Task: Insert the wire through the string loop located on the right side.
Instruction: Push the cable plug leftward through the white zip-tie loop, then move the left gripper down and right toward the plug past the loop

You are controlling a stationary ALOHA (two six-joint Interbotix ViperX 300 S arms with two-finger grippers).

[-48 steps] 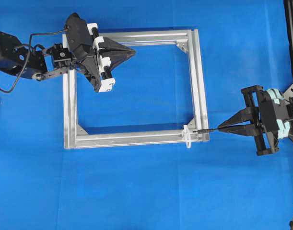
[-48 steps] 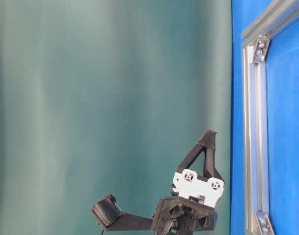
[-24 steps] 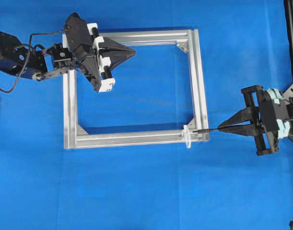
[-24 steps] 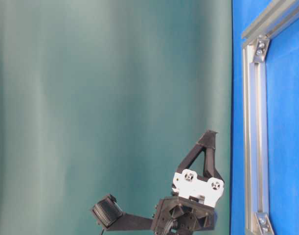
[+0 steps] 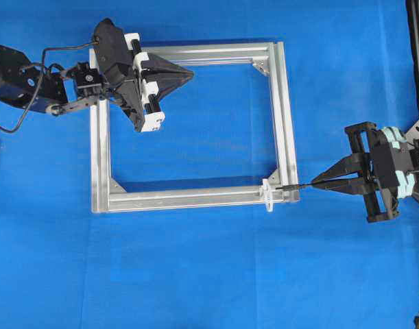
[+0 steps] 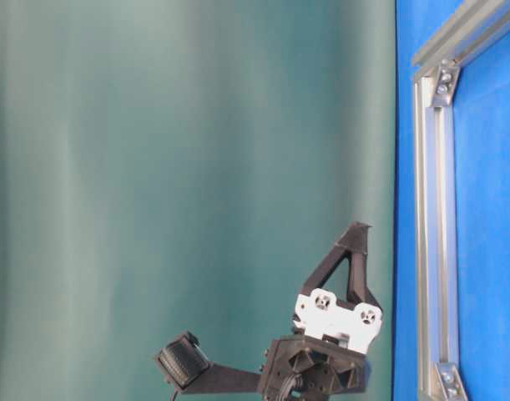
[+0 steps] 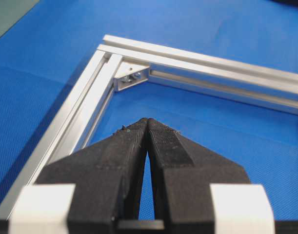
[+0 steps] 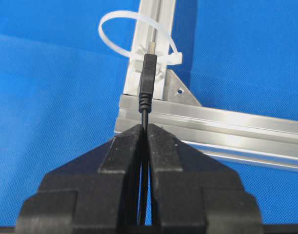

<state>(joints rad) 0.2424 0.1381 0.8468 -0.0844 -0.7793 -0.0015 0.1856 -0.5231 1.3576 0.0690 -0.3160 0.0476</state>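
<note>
Blue woven cloth (image 5: 209,274) covers the table beneath a square frame (image 5: 281,116) of grooved silver aluminium; no writing shows anywhere. At its lower right corner, the right gripper (image 8: 145,127) pinches the thin black wire (image 8: 147,83), whose plug tip sits at the white string loop (image 8: 112,41). Over the frame's upper left corner, the left gripper (image 7: 148,122) is clenched on nothing.

left claw (image 5: 188,72): jaws pressed together, empty, pointing level | right claw (image 5: 315,183): jaws pinched tight on the wire (image 8: 147,83), plug tip ahead of fingertips
</note>
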